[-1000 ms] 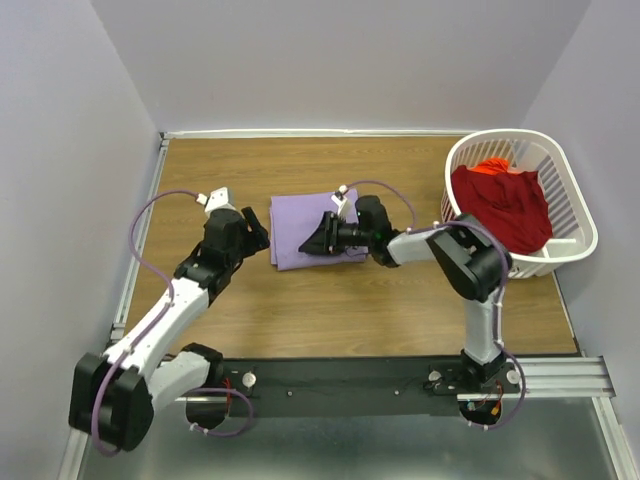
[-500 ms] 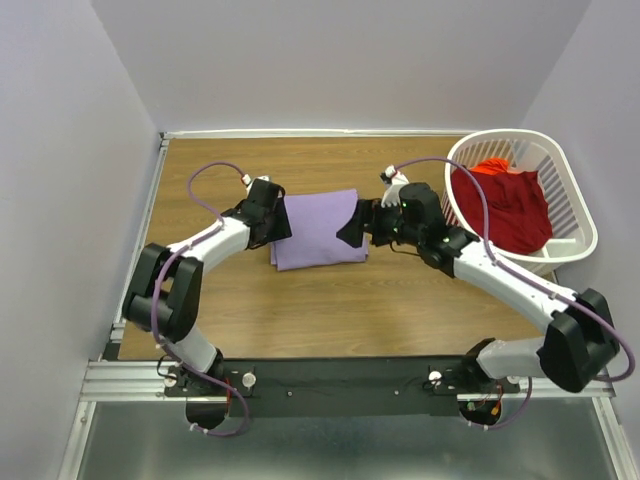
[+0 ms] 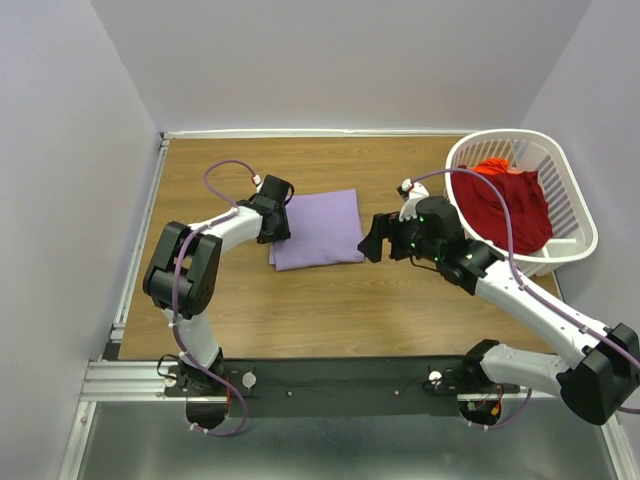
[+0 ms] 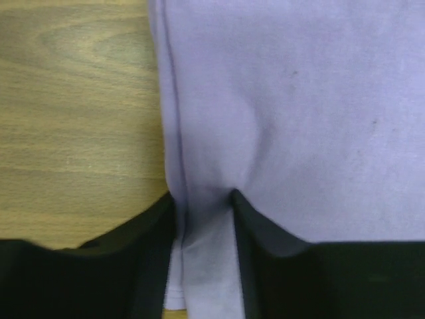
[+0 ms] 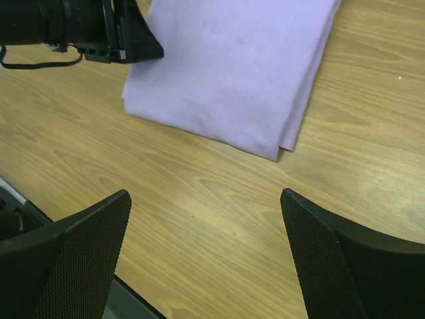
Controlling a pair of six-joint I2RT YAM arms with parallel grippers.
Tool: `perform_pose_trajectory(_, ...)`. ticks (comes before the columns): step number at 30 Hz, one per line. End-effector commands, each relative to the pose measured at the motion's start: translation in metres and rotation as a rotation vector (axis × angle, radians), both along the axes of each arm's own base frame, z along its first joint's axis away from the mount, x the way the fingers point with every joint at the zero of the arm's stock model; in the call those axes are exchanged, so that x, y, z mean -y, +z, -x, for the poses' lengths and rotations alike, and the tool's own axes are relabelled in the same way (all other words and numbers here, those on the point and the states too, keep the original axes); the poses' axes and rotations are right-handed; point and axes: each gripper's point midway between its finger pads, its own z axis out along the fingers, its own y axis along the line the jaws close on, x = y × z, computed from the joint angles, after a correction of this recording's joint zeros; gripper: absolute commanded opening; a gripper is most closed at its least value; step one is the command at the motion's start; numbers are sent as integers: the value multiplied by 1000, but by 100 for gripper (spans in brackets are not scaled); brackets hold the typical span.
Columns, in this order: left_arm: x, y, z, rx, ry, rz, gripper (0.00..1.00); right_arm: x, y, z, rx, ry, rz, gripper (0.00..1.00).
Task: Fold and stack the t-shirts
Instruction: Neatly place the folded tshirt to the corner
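Centre of the brown wooden tabletop (image 3: 330, 300): folded lavender soft-cloth t-shirt (image 3: 318, 228), lying flat. Left gripper (image 4: 202, 199) at its left edge, a ridge of the hem pinched between narrowed jaws. Right gripper (image 5: 206, 194) just beside its right edge, clear of the cloth, jaws wide. Deep red crumpled t-shirt (image 3: 505, 205) inside white slatted plastic basket (image 3: 520, 135), far right.

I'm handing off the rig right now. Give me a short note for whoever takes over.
Left gripper: pinched on the left edge of the lavender t-shirt.
Right gripper: open, empty, over the table right of that shirt.
Done: lavender t-shirt folded, lying flat mid-table.
Left: red t-shirt lies crumpled in the white basket; take it out, fold it, stack it on the lavender one.
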Motion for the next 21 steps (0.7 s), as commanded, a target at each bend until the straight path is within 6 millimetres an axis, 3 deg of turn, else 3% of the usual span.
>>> perform_pose_trajectory(1, -18, -26, 16, -79, 3, -87, 35, 14, -17, 4, -22, -21, 68, 100)
perform_pose_trajectory(2, -23, -27, 17, -82, 9, -102, 25, 14, -16, 5, -20, -20, 66, 100)
perform_pose_trajectory(6, -50, -24, 23, -91, 30, -200, 1, 15, -16, 6, -21, -22, 73, 100)
perform_pose_trajectory(12, -142, -3, 33, -111, 203, -471, 0, 14, -7, 7, -17, 1, 83, 100)
perform_pose_trajectory(19, -208, 23, 32, -154, 326, -671, 0, 21, 1, 6, -6, 9, 139, 100)
perform_pose_trajectory(21, -238, 28, 39, -183, 393, -740, 0, 23, 2, 6, -3, 9, 153, 100)
